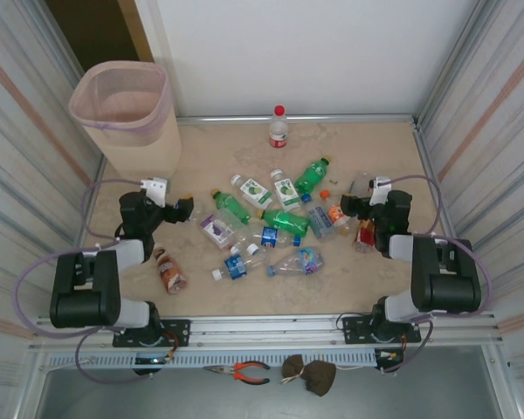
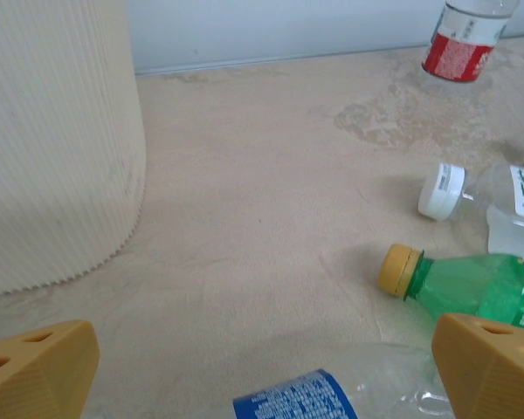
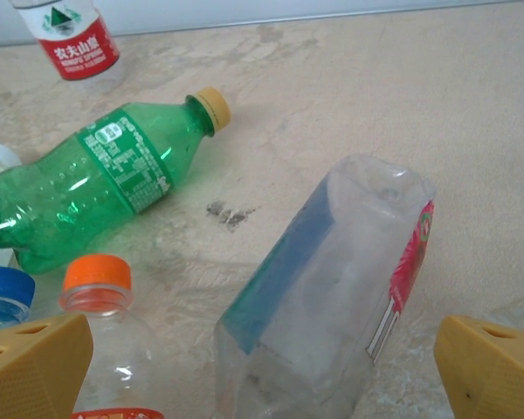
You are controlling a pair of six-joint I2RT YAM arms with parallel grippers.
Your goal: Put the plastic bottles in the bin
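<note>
Between the wide-parted fingers of the right gripper (image 3: 262, 367) lay a crushed clear bottle (image 3: 332, 271) with a blue-and-red label, not grasped; its long axis ran ahead, tilting slightly rightward; the left gripper (image 2: 262, 367), likewise released and empty, sat nearer the bin (image 1: 135, 144) in the far-left corner

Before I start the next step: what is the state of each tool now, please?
Left tool: open, holding nothing.
Right tool: open, holding nothing; a clear bottle lies in the gap, not gripped.
</note>
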